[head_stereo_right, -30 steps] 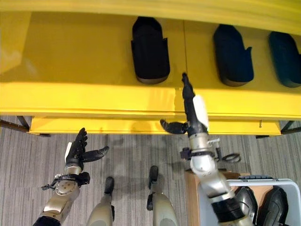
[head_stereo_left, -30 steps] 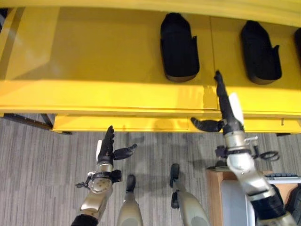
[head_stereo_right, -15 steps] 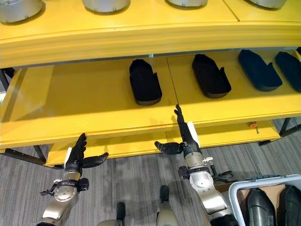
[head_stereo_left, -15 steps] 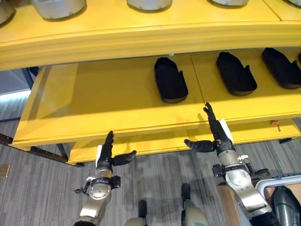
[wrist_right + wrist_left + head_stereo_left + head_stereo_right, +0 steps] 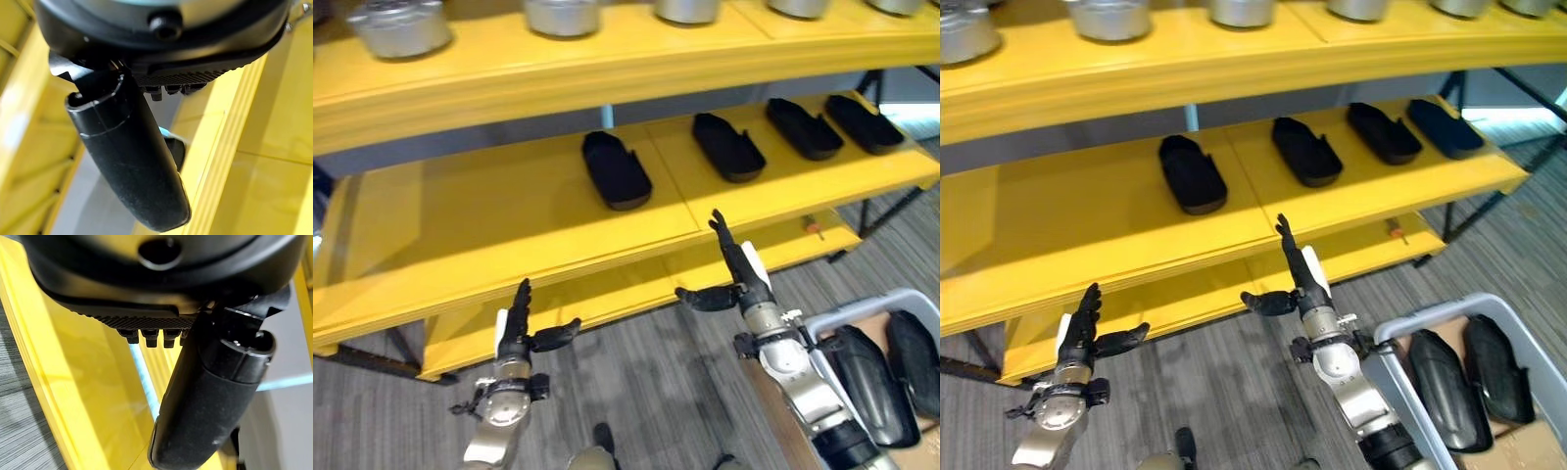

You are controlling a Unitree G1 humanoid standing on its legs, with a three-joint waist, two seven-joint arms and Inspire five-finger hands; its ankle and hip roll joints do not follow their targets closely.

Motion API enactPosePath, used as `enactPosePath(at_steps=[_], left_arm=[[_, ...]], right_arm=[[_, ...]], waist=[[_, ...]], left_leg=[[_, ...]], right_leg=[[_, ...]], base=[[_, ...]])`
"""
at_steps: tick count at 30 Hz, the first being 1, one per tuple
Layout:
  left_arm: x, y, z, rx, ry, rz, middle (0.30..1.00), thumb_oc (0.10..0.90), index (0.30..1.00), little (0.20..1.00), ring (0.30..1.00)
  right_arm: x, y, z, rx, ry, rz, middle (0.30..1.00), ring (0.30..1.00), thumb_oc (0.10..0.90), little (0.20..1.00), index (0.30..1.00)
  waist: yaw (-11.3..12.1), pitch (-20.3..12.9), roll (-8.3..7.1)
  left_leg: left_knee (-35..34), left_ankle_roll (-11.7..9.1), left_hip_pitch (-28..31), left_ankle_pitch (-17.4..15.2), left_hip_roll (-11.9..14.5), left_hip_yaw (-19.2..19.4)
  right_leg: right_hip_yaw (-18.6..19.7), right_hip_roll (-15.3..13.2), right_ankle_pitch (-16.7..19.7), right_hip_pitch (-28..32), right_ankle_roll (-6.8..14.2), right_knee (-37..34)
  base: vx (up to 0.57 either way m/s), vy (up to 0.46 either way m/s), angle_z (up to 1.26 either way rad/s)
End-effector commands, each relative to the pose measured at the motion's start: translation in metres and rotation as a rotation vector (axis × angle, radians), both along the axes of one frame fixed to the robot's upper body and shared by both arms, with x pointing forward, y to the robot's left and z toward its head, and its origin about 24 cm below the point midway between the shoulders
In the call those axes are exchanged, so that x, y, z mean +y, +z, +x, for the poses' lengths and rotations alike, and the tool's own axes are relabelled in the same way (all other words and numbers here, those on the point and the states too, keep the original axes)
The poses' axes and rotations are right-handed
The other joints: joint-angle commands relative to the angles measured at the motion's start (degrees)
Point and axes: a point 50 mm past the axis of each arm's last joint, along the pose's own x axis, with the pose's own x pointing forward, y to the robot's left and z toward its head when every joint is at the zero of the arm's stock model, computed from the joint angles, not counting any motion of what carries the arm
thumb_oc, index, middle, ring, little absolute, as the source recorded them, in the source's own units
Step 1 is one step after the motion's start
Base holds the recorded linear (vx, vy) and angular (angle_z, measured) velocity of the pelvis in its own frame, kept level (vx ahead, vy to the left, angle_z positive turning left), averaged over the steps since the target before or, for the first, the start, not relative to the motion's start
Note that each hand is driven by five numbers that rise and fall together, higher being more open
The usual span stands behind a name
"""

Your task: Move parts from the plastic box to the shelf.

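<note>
Several black parts lie in a row on the yellow shelf's middle board (image 5: 489, 211); the leftmost part (image 5: 615, 169) sits near the centre. More black parts (image 5: 1445, 387) rest in the grey plastic box (image 5: 1386, 377) at the lower right. My right hand (image 5: 736, 272) is raised in front of the shelf's edge, fingers straight, thumb out, holding nothing. My left hand (image 5: 517, 323) is lower at the left, fingers straight and empty. The right wrist view shows the right thumb (image 5: 132, 161) against the yellow shelf, and the left wrist view shows the left thumb (image 5: 205, 396).
Several metal pots (image 5: 399, 24) stand on the top board. A lower yellow board (image 5: 607, 294) runs under the middle one. The grey plastic box sits on a wooden stand with a cardboard edge (image 5: 1518, 450). Grey striped carpet (image 5: 636, 392) covers the floor.
The camera has tilted up and turned right, so more of the shelf and the box show. Both hands stay open and empty; the right hand is drawn back from the shelf edge.
</note>
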Motion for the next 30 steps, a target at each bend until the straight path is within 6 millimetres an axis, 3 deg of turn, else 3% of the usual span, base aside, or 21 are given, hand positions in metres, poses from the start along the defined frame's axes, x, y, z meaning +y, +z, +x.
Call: enactPosePath(at_steps=[1,5,6,10,12,14,15,16,17,19,20,23,25,27,28,30], left_arm=[[-0.011,0.039,0.019,-0.204,-0.086,0.005,1.000,0.900,1.000,1.000,1.000],[-0.016,0.034,0.017,-0.188,-0.101,-0.018,1.000,0.900,1.000,1.000,1.000],[-0.021,0.030,0.017,-0.170,-0.124,-0.021,1.000,0.900,1.000,1.000,1.000],[-0.027,0.025,0.019,-0.151,-0.155,-0.022,1.000,0.900,1.000,1.000,1.000],[-0.034,0.022,0.022,-0.138,-0.181,-0.024,1.000,0.900,1.000,1.000,1.000],[-0.036,0.021,0.024,-0.137,-0.179,-0.028,1.000,0.900,1.000,1.000,1.000],[-0.037,0.021,0.024,-0.140,-0.175,-0.037,1.000,0.900,1.000,1.000,1.000],[-0.038,0.022,0.024,-0.146,-0.173,-0.049,1.000,0.900,1.000,1.000,1.000],[-0.040,0.023,0.025,-0.155,-0.172,-0.070,1.000,0.900,1.000,1.000,1.000],[-0.044,0.025,0.025,-0.169,-0.184,-0.093,1.000,0.900,1.000,1.000,1.000],[-0.046,0.025,0.024,-0.168,-0.193,-0.100,1.000,0.900,1.000,1.000,1.000],[-0.043,0.025,0.018,-0.159,-0.205,-0.076,1.000,0.900,1.000,1.000,1.000],[-0.043,0.023,0.017,-0.154,-0.202,-0.072,1.000,0.900,1.000,1.000,1.000],[-0.044,0.023,0.019,-0.155,-0.201,-0.070,1.000,0.900,1.000,1.000,1.000],[-0.043,0.023,0.019,-0.159,-0.188,-0.074,1.000,0.900,1.000,1.000,1.000],[-0.044,0.023,0.021,-0.163,-0.189,-0.073,1.000,0.900,1.000,1.000,1.000]], right_arm=[[-0.004,0.057,0.004,-0.274,0.013,0.032,1.000,1.000,0.900,1.000,1.000],[-0.013,0.052,-0.001,-0.259,-0.017,0.038,1.000,1.000,0.900,1.000,1.000],[-0.021,0.048,-0.005,-0.249,-0.042,0.037,1.000,1.000,0.900,1.000,1.000],[-0.031,0.044,-0.012,-0.243,-0.074,0.014,1.000,1.000,0.900,1.000,1.000],[-0.039,0.044,-0.019,-0.261,-0.106,-0.009,1.000,1.000,0.900,1.000,1.000],[-0.047,0.039,-0.025,-0.251,-0.140,-0.009,1.000,1.000,0.900,1.000,1.000],[-0.049,0.035,-0.027,-0.232,-0.147,-0.010,1.000,1.000,0.900,1.000,1.000],[-0.050,0.033,-0.028,-0.222,-0.150,-0.012,1.000,1.000,0.900,1.000,1.000],[-0.050,0.029,-0.029,-0.203,-0.148,-0.019,1.000,1.000,0.900,1.000,1.000],[-0.051,0.026,-0.028,-0.183,-0.139,-0.037,1.000,1.000,0.900,1.000,1.000],[-0.053,0.025,-0.029,-0.175,-0.140,-0.033,1.000,1.000,0.900,1.000,1.000],[-0.056,0.023,-0.031,-0.158,-0.131,-0.037,1.000,1.000,0.900,1.000,1.000],[-0.054,0.022,-0.028,-0.158,-0.129,-0.038,1.000,1.000,0.900,1.000,1.000],[-0.052,0.022,-0.026,-0.159,-0.125,-0.037,1.000,1.000,0.900,1.000,1.000],[-0.050,0.022,-0.026,-0.157,-0.113,-0.038,1.000,1.000,0.900,1.000,1.000],[-0.050,0.018,-0.027,-0.140,-0.109,-0.032,1.000,1.000,0.900,1.000,1.000]], waist=[[-2.26,-3.68,1.43],[-4.15,-4.37,2.06],[-5.50,-4.71,2.80],[-7.20,-4.84,4.14],[-9.11,-4.88,5.30],[-10.19,-4.32,5.89],[-10.29,-4.15,5.84],[-10.10,-3.34,5.67],[-9.28,-2.24,5.32],[-7.52,-0.77,4.15],[-7.11,-0.65,3.36],[-6.03,-0.41,2.27],[-5.01,0.07,2.87],[-4.58,0.49,3.49],[-4.60,0.61,3.97],[-4.79,0.16,3.93]], left_leg=[[-1.15,0.04,0.66,-2.89,2.56,-5.74],[-3.71,-1.64,2.25,0.02,5.33,-4.10],[-5.21,-2.96,2.84,2.27,7.19,-3.32],[-6.68,-4.66,3.31,5.31,9.76,-2.40],[-7.02,-6.62,3.02,9.21,13.08,-1.46],[-5.70,-7.47,2.83,11.44,15.24,-1.53],[-3.24,-8.07,3.00,10.71,15.78,-3.23],[-0.45,-6.73,1.86,11.14,16.05,-4.06],[2.98,-5.51,0.70,10.83,14.38,-8.72],[7.93,-2.41,-3.97,7.57,7.71,-19.46],[9.24,-1.85,-6.12,6.97,5.99,-21.58],[5.56,-0.65,-10.47,4.56,-0.19,-26.36],[1.88,-1.14,-13.98,7.45,-3.33,-29.38],[-1.40,-1.69,-14.86,9.82,-5.41,-31.40],[-2.60,-1.36,-14.23,9.53,-6.36,-33.60],[-3.23,-1.04,-12.12,8.44,-5.81,-33.40]], right_leg=[[4.40,2.47,3.86,-3.44,0.05,-1.68],[6.06,5.66,2.17,-3.49,-1.16,-3.06],[6.84,7.61,1.14,-3.55,-1.91,-3.54],[7.33,10.13,-0.37,-3.75,-3.04,-3.23],[8.13,12.99,-1.97,-4.16,-4.51,-2.98],[9.49,15.36,-3.57,-4.62,-6.11,-2.00],[10.80,16.20,-5.09,-4.05,-6.53,-1.56],[10.92,16.89,-4.90,-4.29,-7.74,-1.18],[12.42,17.46,-5.12,-4.06,-8.44,-0.93],[15.10,17.24,-5.10,-3.67,-9.04,-1.41],[16.06,17.17,-4.87,-3.41,-9.30,-1.77],[18.42,17.35,-4.45,-2.93,-9.24,-2.70],[19.93,18.34,-4.42,-2.29,-9.04,-3.22],[21.95,19.66,-4.48,-1.70,-9.02,-3.57],[24.66,20.54,-4.69,-1.67,-8.68,-3.56],[27.10,20.38,-4.75,-1.30,-8.31,-3.76]], base=[[0.00,-0.212,-0.64],[0.01,-0.182,-0.58],[0.00,-0.145,-0.58],[0.01,-0.183,-0.26],[0.03,-0.256,-0.13],[0.09,-0.300,-0.09],[0.05,-0.260,-0.28],[0.04,-0.229,-0.45],[-0.06,-0.205,-0.58],[0.02,-0.154,-0.80],[0.11,-0.128,-0.94],[0.14,-0.050,-0.45],[0.14,0.022,-0.36],[0.15,0.053,-0.57],[0.11,0.071,-1.00],[0.17,0.191,-1.58]])
